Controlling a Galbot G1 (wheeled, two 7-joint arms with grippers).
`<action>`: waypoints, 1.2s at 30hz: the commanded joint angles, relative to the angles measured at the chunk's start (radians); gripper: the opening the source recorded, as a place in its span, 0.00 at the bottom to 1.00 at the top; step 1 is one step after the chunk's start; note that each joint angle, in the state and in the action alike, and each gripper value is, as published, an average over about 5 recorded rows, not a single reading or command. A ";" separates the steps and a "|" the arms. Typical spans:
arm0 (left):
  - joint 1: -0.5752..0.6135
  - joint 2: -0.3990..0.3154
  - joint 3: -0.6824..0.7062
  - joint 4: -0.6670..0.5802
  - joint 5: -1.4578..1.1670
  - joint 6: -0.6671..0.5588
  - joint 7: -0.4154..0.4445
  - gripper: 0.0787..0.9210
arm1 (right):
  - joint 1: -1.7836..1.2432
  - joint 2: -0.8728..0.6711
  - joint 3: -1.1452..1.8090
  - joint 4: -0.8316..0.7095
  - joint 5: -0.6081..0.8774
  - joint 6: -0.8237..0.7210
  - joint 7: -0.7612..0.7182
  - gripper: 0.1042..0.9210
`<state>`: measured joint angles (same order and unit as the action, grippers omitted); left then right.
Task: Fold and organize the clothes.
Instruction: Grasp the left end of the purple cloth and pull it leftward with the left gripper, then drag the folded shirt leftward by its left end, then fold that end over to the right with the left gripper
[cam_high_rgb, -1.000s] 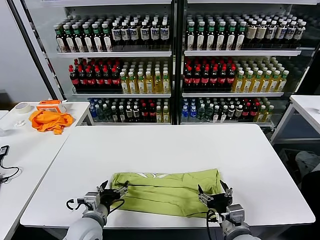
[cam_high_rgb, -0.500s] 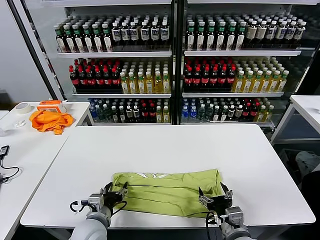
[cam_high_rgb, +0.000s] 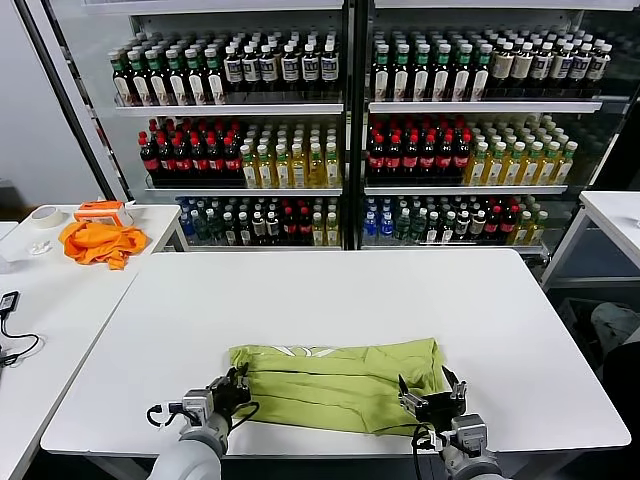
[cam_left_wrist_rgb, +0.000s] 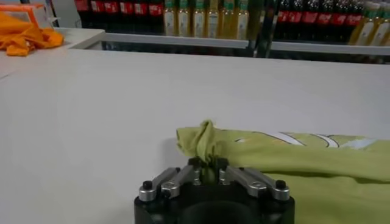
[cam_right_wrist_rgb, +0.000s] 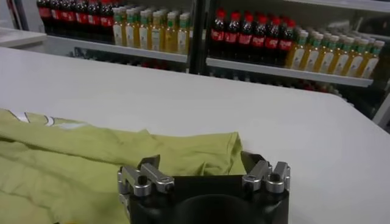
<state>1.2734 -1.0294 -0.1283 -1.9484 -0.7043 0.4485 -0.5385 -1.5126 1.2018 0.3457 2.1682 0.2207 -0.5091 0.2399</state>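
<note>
Lime-green T-shirt (cam_left_wrist_rgb: 286, 155) — corner pinched in left pincer (cam_left_wrist_rgb: 207, 167)

One T-shirt (cam_high_rgb: 340, 385), two hands

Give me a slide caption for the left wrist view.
Left gripper pinching a bunched corner of the lime-green cotton T-shirt on the white table.

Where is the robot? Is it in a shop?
Probably a shop or a mock-up of one: glass-door coolers full of drink bottles stand behind white tables, with a green T-shirt laid out for folding.
</note>
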 joint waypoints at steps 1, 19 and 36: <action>0.009 -0.002 -0.015 0.000 0.114 0.031 0.020 0.09 | 0.002 0.001 -0.001 -0.002 -0.002 0.001 0.000 0.88; 0.164 0.159 -0.558 -0.073 0.325 0.129 0.093 0.02 | 0.055 -0.009 -0.016 -0.015 0.001 -0.006 -0.003 0.88; 0.072 0.100 -0.220 -0.302 0.024 0.129 0.132 0.02 | 0.034 -0.024 0.019 0.016 0.002 -0.001 -0.001 0.88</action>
<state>1.4109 -0.9003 -0.5314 -2.1089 -0.4643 0.5723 -0.4423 -1.4700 1.1802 0.3535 2.1723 0.2227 -0.5111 0.2386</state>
